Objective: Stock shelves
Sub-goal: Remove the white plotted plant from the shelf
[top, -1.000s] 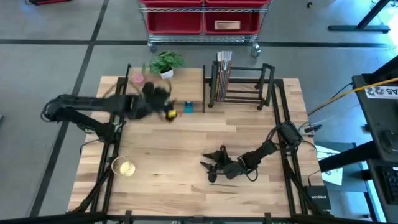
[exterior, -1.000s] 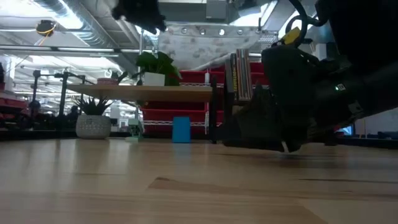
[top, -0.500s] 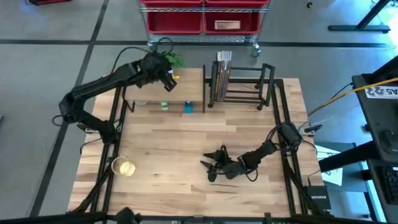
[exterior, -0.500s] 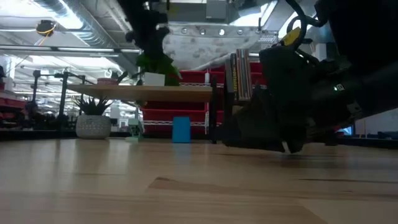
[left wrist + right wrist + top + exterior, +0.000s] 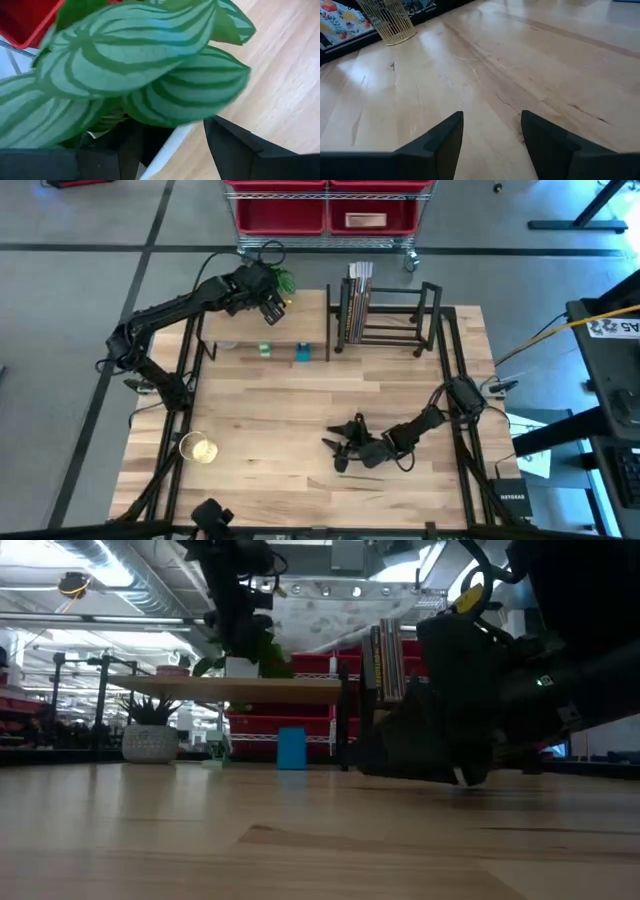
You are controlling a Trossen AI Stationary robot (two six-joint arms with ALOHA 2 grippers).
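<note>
A leafy plant (image 5: 278,278) in a white pot (image 5: 240,667) stands on the top of the wood-topped shelf (image 5: 305,308) at the table's far edge. My left gripper (image 5: 266,292) is at the plant, open, with the pot's white rim (image 5: 167,147) between its fingers and striped leaves (image 5: 145,60) over them. To the shelf's right stands the black book rack (image 5: 392,320), with books (image 5: 358,285) upright at its left end. My right gripper (image 5: 336,450) lies open on the table near the front right, with nothing between its fingers (image 5: 445,140). My left gripper comes at the pot from the table's left, slanting down, one finger on each side of the pot's rim (image 5: 170,142). Leaves brush over the fingers. Whether the fingers touch the pot, I cannot tell. The pot stands upright on the shelf top.
A blue block (image 5: 302,353) and a small green thing (image 5: 265,350) sit at the shelf's near side. A gold wire basket (image 5: 198,448) stands near the front left. Behind the table is a cart with red bins (image 5: 325,210). A second potted plant (image 5: 150,740) shows under the shelf top.
My left gripper has gone from high above the shelf top's level toward the far edge, then come down to the plant on the shelf top. The plant and pot have stayed in place.
</note>
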